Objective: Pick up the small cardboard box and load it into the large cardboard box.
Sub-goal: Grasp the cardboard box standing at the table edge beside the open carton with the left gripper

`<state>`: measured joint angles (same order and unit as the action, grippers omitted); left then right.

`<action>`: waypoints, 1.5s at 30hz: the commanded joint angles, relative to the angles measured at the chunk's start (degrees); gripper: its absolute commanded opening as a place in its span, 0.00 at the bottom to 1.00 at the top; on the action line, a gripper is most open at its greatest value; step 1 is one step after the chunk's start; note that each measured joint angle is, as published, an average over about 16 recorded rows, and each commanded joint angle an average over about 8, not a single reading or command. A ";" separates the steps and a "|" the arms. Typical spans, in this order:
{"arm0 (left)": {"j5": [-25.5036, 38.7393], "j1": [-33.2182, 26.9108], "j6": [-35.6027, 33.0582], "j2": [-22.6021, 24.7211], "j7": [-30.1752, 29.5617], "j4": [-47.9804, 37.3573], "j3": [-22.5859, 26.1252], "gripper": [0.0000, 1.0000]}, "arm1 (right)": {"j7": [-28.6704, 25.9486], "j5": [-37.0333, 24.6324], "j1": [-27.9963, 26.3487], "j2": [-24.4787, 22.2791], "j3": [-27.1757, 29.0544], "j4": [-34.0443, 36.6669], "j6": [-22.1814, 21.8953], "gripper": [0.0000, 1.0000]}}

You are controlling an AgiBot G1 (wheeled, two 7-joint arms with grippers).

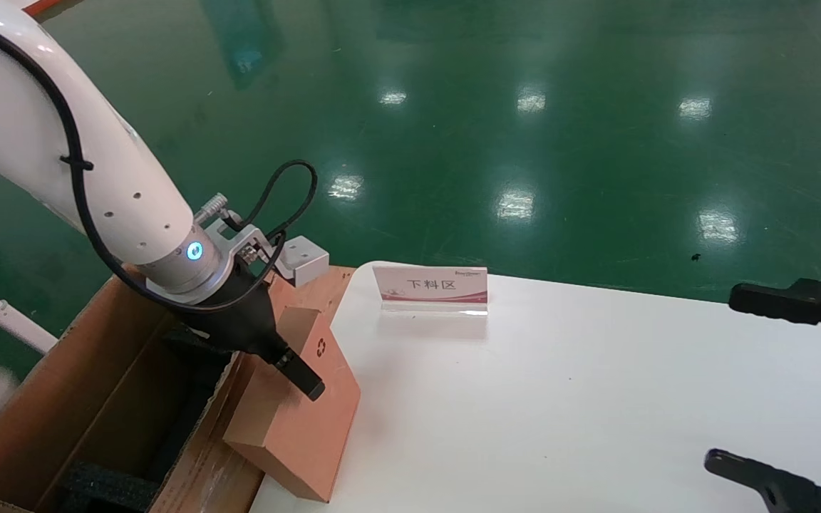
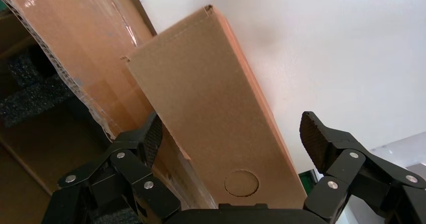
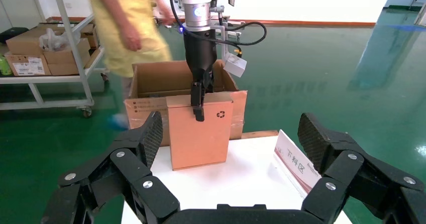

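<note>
The small cardboard box [image 1: 303, 434] stands on edge at the white table's left rim, its recycling symbol facing the table, and leans toward the large cardboard box [image 1: 97, 385]. My left gripper [image 1: 289, 363] is open and straddles the small box's top edge. One finger [image 1: 307, 381] lies over the front face; the other is hidden behind. In the left wrist view the small box [image 2: 211, 108] sits between the spread pads [image 2: 314, 136], with a gap on one side. My right gripper [image 1: 727, 381] is open and empty at the table's right.
A white-and-red sign card [image 1: 430, 286] stands at the back of the white table [image 1: 560, 413]. Black foam blocks [image 1: 107, 488] lie inside the carton. In the right wrist view a person in yellow [image 3: 128, 28] and a shelf cart [image 3: 45, 48] are behind the carton [image 3: 150, 91].
</note>
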<state>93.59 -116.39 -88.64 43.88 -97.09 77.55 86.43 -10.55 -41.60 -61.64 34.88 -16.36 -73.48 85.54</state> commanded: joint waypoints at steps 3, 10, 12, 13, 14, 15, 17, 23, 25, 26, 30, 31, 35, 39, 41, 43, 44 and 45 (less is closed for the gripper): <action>-0.13 -0.03 0.09 -0.03 -0.03 -0.02 0.07 0.79 | 0.00 0.01 0.00 0.00 0.00 0.00 -0.01 1.00; 0.19 0.10 -0.05 0.01 0.15 -0.01 -0.29 0.00 | 0.00 0.01 0.00 0.00 0.00 0.00 -0.01 0.20; 0.27 0.13 -0.08 0.02 0.18 -0.02 -0.36 0.00 | 0.00 0.01 0.00 0.00 0.00 0.00 -0.01 0.01; 0.29 0.14 -0.09 0.02 0.20 -0.02 -0.39 0.00 | 0.00 0.01 0.00 0.00 0.00 0.00 -0.01 0.00; 0.32 0.15 -0.11 0.02 0.22 -0.02 -0.42 0.00 | 0.00 0.01 0.00 0.00 0.00 0.00 -0.01 0.00; 0.34 0.16 -0.12 0.03 0.23 -0.02 -0.44 0.00 | 0.00 0.01 0.00 0.00 0.00 0.00 -0.01 0.00; 0.38 0.17 -0.14 0.03 0.26 -0.02 -0.49 0.00 | 0.00 0.01 0.00 0.00 0.00 0.00 -0.01 0.00; 0.47 0.19 -0.18 0.06 0.31 -0.02 -0.59 0.00 | 0.00 0.01 0.00 0.00 0.00 0.00 -0.01 0.00; 0.50 0.20 -0.19 0.06 0.31 -0.02 -0.61 0.00 | 0.00 0.01 0.00 0.00 0.00 0.00 -0.01 0.00; 0.51 0.20 -0.20 0.07 0.32 -0.02 -0.62 0.00 | 0.00 0.01 0.00 0.00 0.00 0.00 0.00 0.00; 0.54 0.22 -0.22 0.08 0.33 -0.02 -0.64 0.00 | 0.00 0.01 0.00 0.00 0.00 0.00 -0.01 0.00; 0.55 0.22 -0.22 0.08 0.33 -0.02 -0.65 0.00 | 0.00 0.01 0.00 0.00 0.00 0.00 -0.01 0.00; 0.58 0.23 -0.24 0.09 0.34 -0.03 -0.67 0.00 | 0.00 0.01 0.00 0.00 0.00 0.00 -0.01 0.00; 0.60 0.24 -0.25 0.09 0.35 -0.06 -0.69 0.00 | 0.00 0.00 0.00 0.00 0.00 0.00 -0.01 0.00; 0.60 0.25 -0.25 0.08 0.35 -0.05 -0.69 0.00 | 0.00 0.00 0.00 0.00 0.00 0.00 0.00 0.00; 0.58 0.26 -0.19 0.12 0.41 -0.21 -0.68 0.00 | 0.00 -0.01 0.00 0.00 0.00 0.00 0.00 0.00; 0.57 0.25 -0.13 0.16 0.48 -0.35 -0.68 0.00 | 0.00 -0.01 0.00 0.00 0.00 0.00 0.00 0.00; 0.53 0.22 -0.06 0.20 0.61 -0.53 -0.68 0.00 | 0.01 -0.01 0.00 0.00 -0.01 0.01 0.00 0.00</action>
<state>94.03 -116.59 -88.57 43.95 -96.29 76.82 85.61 -10.54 -41.61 -61.65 34.88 -16.37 -73.47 85.54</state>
